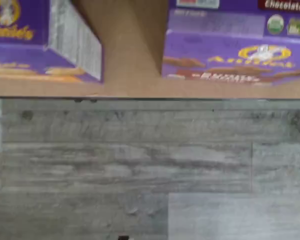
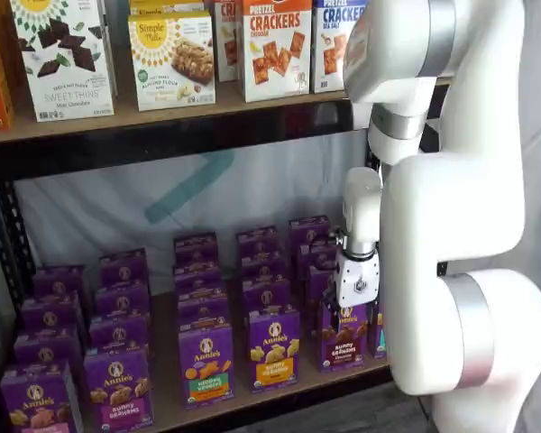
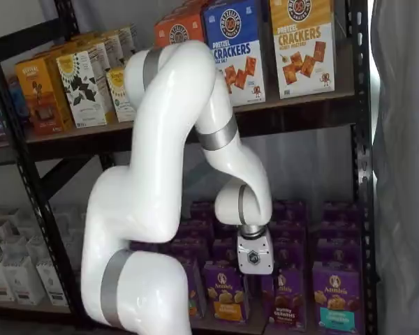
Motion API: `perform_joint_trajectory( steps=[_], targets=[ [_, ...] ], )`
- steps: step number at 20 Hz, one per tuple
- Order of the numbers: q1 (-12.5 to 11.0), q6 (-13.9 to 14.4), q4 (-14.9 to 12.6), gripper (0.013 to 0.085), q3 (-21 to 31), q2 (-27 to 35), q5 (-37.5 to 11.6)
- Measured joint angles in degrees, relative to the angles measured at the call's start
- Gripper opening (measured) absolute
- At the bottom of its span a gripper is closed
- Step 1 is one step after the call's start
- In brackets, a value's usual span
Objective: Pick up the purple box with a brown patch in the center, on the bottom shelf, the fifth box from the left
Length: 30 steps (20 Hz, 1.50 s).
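Note:
The purple box (image 2: 343, 345) stands at the front of its row on the bottom shelf (image 2: 243, 397), with brown bunny crackers on its face. It also shows in a shelf view (image 3: 286, 301) and in the wrist view (image 1: 235, 55), beside a "Chocolate" label. My gripper (image 2: 350, 311) hangs from the white wrist in front of the shelf, before the gap left of the box. In a shelf view the gripper (image 3: 255, 278) sits low beside the box. Its fingers are not plainly visible, so I cannot tell whether they are open or shut.
A purple carton with a yellow patch (image 2: 272, 350) stands left of the target, and it shows in the wrist view (image 1: 35, 45). A teal-patch carton (image 3: 335, 296) stands to its right. More purple cartons fill the rows behind. Cracker boxes (image 2: 275, 45) line the upper board. The grey plank floor (image 1: 140, 170) lies below the shelf edge.

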Motion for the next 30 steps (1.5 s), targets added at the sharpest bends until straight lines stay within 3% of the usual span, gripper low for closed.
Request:
perform_joint_trajectory(
  steps=[9, 16, 23, 30],
  targets=[
    [-1.5, -3.2, 1.8, 0.0850, -12.5, 9.2, 0.8],
    [-2.1, -5.4, 3.5, 0.0850, -18.7, 12.2, 1.7],
    [-2.0, -7.0, 5.3, 0.0850, -20.3, 12.3, 2.4],
    [-2.0, -6.1, 4.4, 0.0850, -20.0, 11.6, 2.7]
  ],
)
